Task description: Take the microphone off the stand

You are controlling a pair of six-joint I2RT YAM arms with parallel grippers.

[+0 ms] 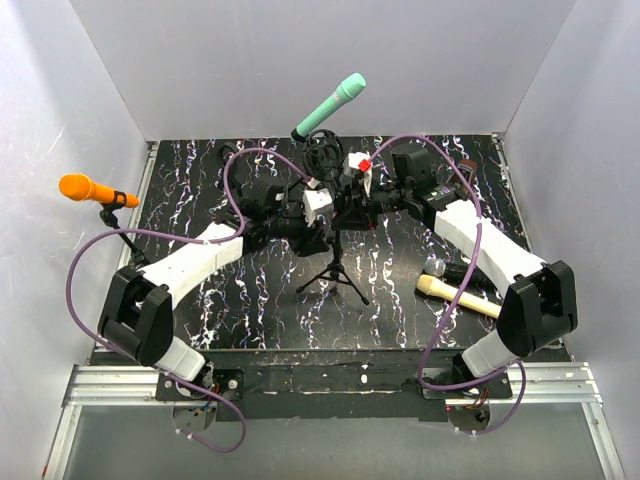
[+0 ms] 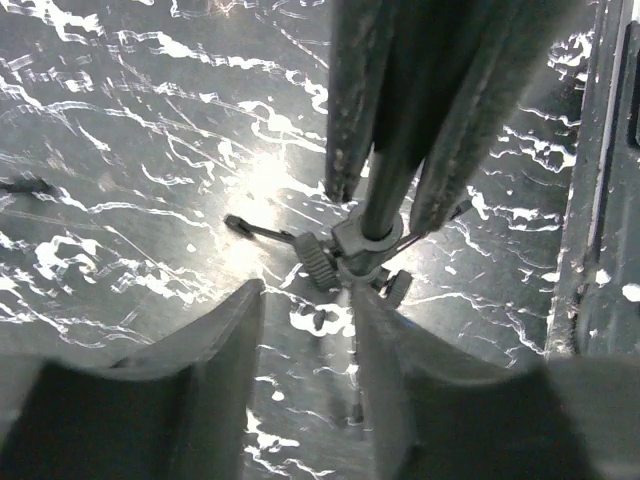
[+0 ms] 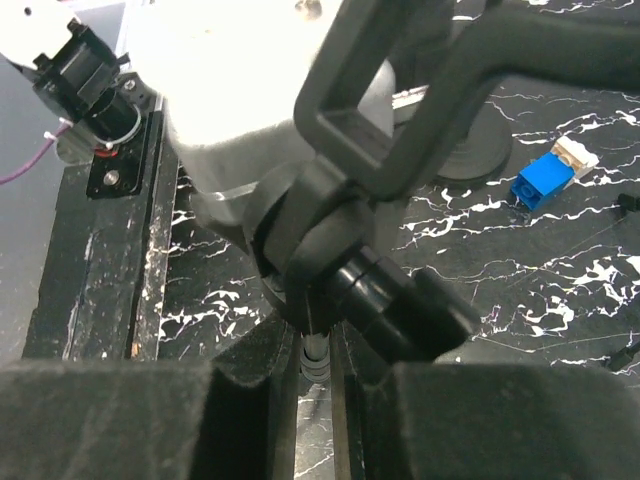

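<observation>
While right gripper (image 3: 315, 350) clamps thin pole of tripod stand (image 1: 336, 272), left gripper (image 2: 305, 325) sits partly open beside it, grasp unclear; teal microphone (image 1: 331, 107) seated in holder (image 1: 322, 150) atop stand, tilted up-right; brace stand firmly, take mic body, draw out along its own axis

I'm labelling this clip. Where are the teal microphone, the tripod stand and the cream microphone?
teal microphone (image 1: 328, 108), top view, on its handle.
tripod stand (image 1: 336, 266), top view, where its legs meet.
cream microphone (image 1: 462, 297), top view, on its mid-handle.
</observation>
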